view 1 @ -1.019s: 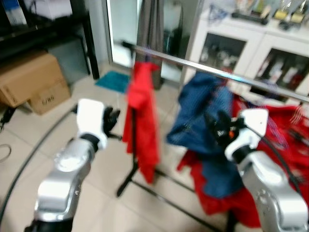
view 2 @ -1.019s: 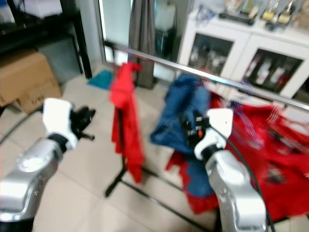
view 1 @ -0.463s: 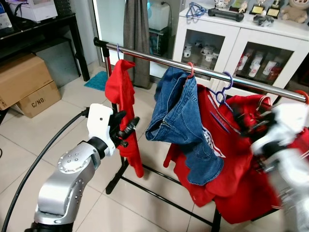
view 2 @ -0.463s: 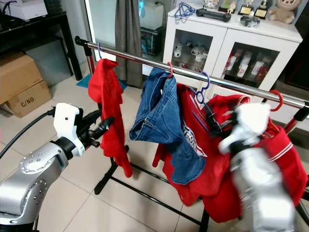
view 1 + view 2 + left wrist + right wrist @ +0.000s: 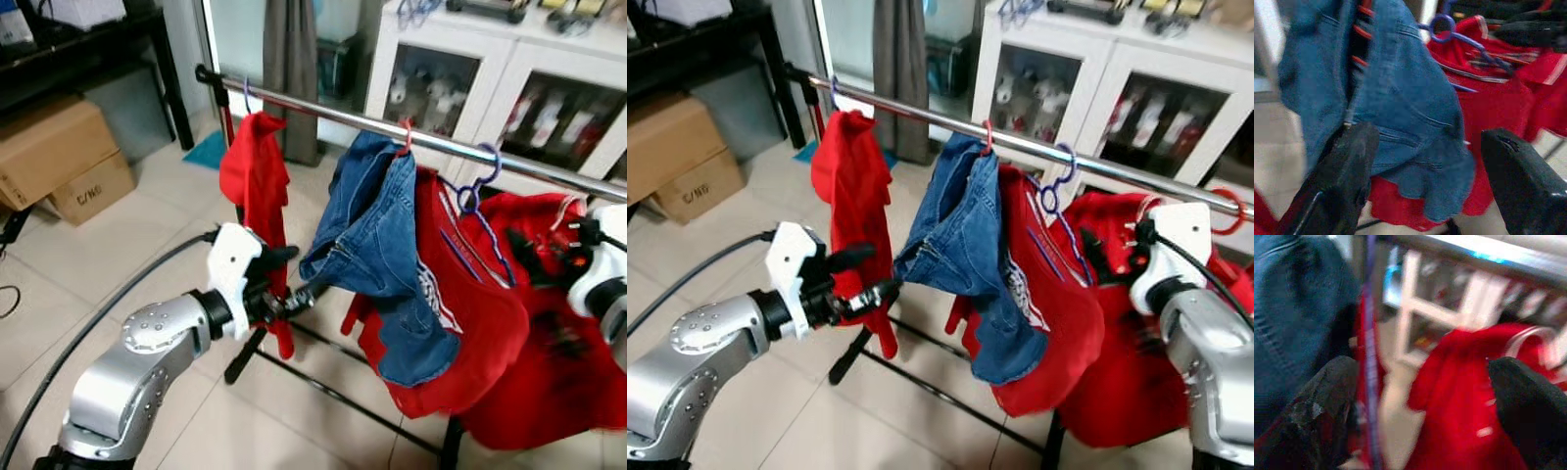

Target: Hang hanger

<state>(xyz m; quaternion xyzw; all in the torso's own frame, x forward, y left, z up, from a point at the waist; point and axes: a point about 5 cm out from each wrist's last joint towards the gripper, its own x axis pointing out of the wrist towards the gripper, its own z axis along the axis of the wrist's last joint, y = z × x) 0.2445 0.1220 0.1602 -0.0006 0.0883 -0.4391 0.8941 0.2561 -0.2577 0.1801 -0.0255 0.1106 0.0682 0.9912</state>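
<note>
A silver rail [image 5: 549,168] carries a red garment [image 5: 253,171] at its left end, blue jeans [image 5: 377,235] on a red hook, and a red shirt [image 5: 470,313] on a purple hanger [image 5: 473,191]. My left gripper [image 5: 296,276] stands open in front of the red garment's lower part, its tips close to the jeans' lower edge; the jeans [image 5: 1396,88] lie ahead between its fingers [image 5: 1342,166]. My right gripper [image 5: 534,259] is open in front of the red clothes at the right. The purple hanger [image 5: 1370,357] runs close to one of its fingers [image 5: 1317,406].
The rack's black foot bar [image 5: 343,392] crosses the tiled floor. Cardboard boxes [image 5: 54,157] sit at the left under a black shelf [image 5: 88,49]. A white glass-door cabinet [image 5: 470,78] and a grey curtain [image 5: 294,59] stand behind the rail. A black cable [image 5: 88,323] trails from my left arm.
The view has shifted and sharpened. My left gripper has reached right toward the jeans. My right gripper has left the front of the jeans and swung out to the red clothes at the right.
</note>
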